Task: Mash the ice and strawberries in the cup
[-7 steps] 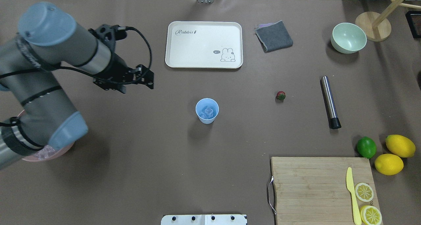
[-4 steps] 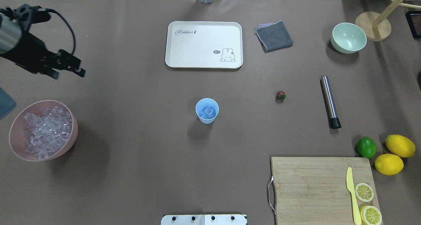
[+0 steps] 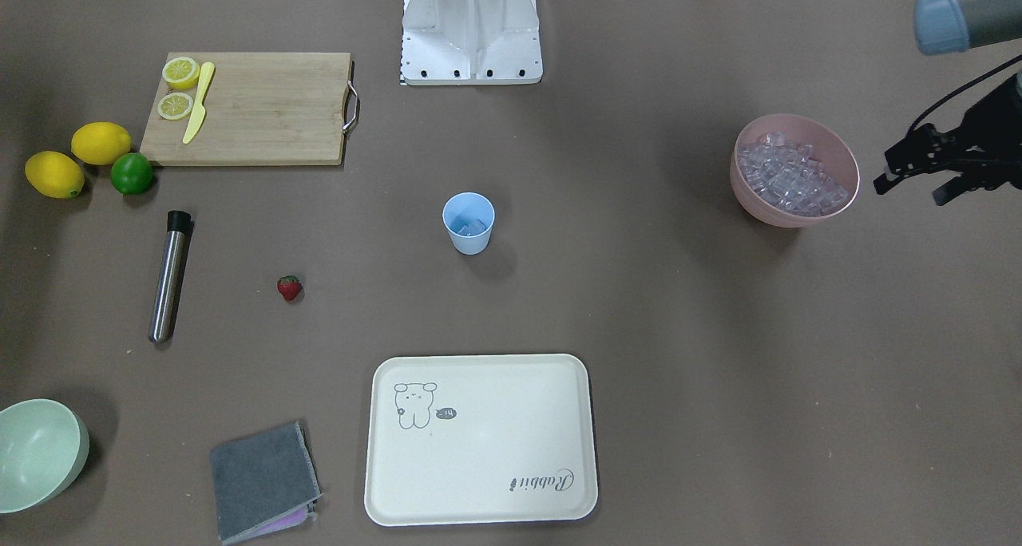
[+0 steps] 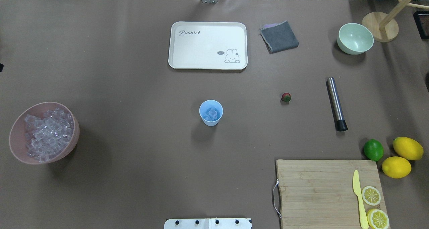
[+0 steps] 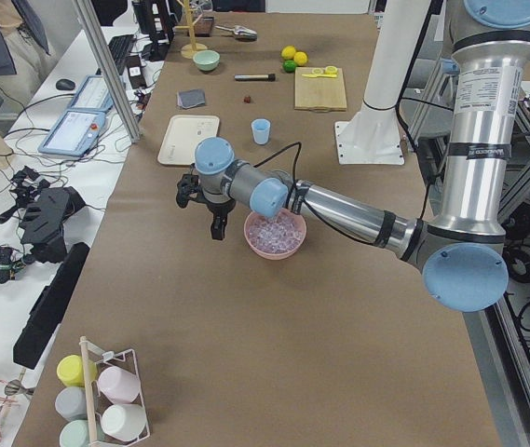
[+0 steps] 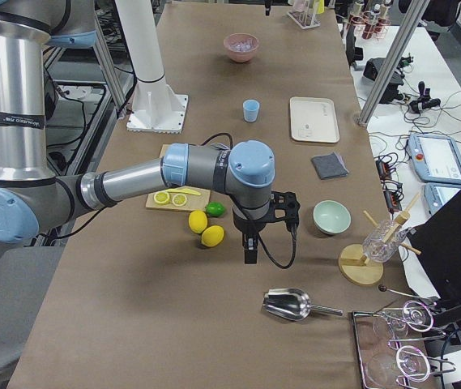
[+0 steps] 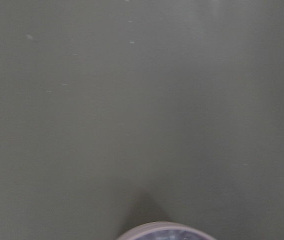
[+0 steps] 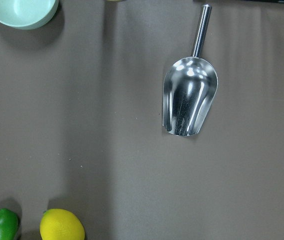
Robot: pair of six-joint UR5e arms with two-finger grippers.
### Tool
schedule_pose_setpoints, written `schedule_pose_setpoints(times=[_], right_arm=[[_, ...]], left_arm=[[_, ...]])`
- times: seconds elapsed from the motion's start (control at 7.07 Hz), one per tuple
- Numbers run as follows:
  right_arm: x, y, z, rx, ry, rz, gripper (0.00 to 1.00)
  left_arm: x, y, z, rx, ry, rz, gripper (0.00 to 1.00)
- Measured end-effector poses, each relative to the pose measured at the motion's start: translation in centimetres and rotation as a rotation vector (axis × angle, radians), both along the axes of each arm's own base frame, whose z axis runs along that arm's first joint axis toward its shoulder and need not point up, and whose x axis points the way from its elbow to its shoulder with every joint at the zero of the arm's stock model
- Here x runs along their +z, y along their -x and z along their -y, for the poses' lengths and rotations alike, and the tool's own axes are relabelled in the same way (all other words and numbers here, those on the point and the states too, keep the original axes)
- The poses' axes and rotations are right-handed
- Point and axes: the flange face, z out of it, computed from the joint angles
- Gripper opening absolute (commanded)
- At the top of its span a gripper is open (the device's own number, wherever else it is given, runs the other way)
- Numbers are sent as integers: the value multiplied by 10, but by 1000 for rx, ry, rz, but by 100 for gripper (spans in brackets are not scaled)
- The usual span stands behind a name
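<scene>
While ice [image 4: 211,114] sits in the cup [image 4: 211,122], the left gripper [image 3: 909,193] hangs empty, fingers spread; the right gripper is open too.

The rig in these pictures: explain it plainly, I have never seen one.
Two robot arms work at a brown table. Two cameras look down on it from opposite sides, two watch from its ends, one rides each wrist. The blue cup holds a few ice cubes; the strawberry lies on the table, apart from it. A pink bowl holds more ice. The left tool hangs open and empty beside that bowl; the right tool hovers near a metal scoop, open too.
</scene>
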Motion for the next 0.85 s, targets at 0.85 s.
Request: schedule_pose_setpoints(times=[0.85], right_arm=[[-5,3,6,4,1,-1,100]], left_arm=[[135,114,-1,-30,64,61,97]])
